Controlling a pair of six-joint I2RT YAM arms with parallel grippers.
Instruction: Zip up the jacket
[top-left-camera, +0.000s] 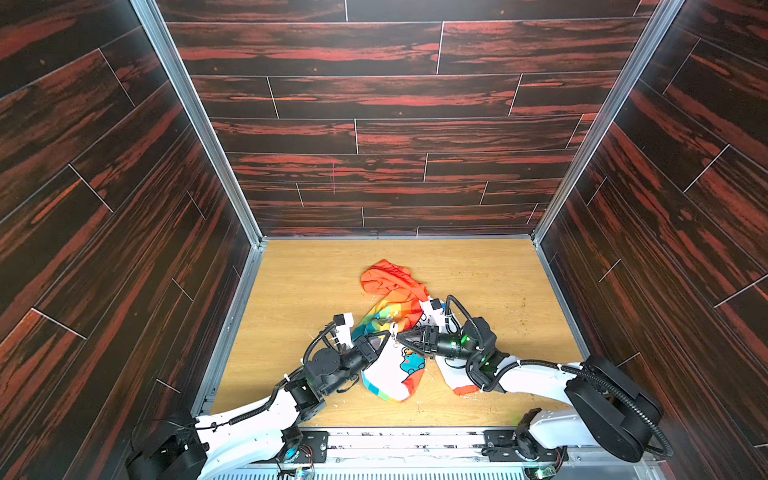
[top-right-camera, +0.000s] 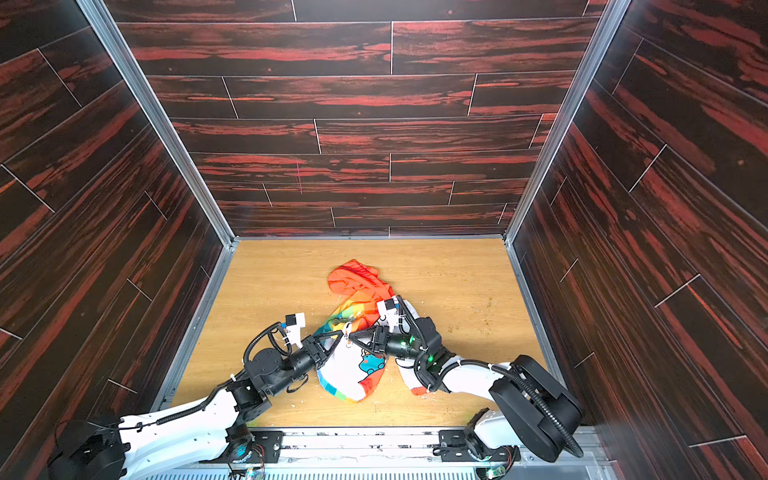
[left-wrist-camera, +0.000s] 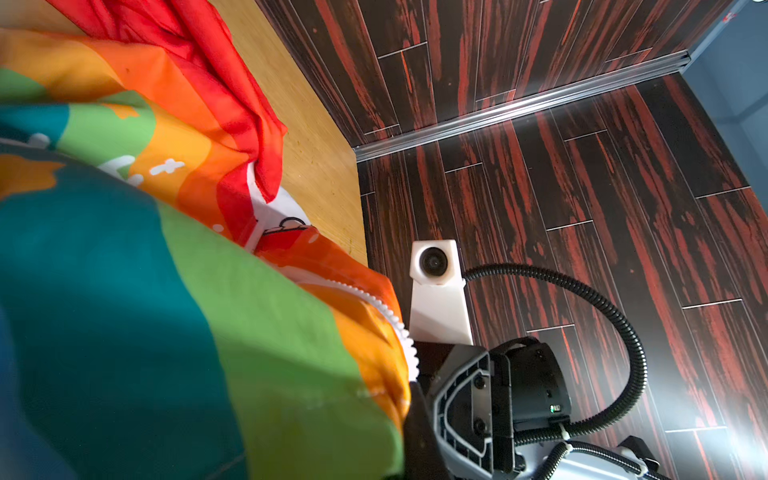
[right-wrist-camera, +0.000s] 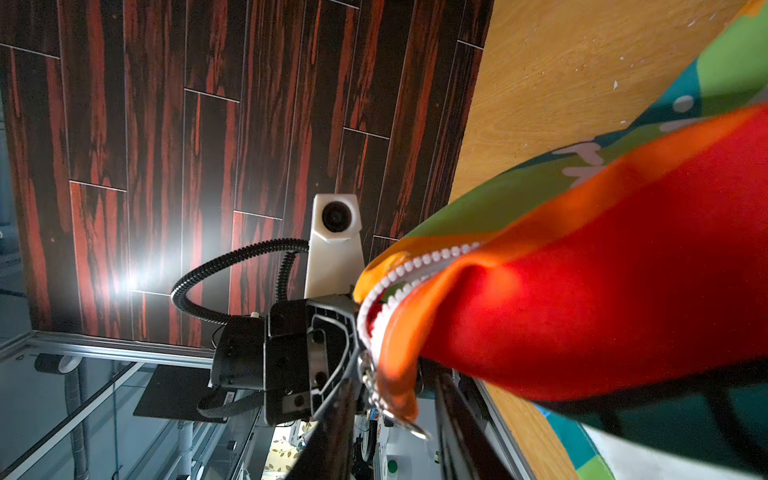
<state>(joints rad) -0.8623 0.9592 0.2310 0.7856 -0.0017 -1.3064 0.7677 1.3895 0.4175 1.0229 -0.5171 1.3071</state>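
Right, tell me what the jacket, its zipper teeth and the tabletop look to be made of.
The jacket: thin woven synthetic, probably polyester, with a slight sheen; it creases and drapes softly. The zipper teeth: white moulded plastic, by their chunky, rounded look. The tabletop: light wood-grain board, likely laminate, matte and scuffed.

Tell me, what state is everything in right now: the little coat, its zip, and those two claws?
jacket, bunched up on the table, front open.
zipper, undone, teeth bare.
left gripper, shut on the jacket's edge by the zipper.
right gripper, at the zipper's end; whether it grips is unclear.
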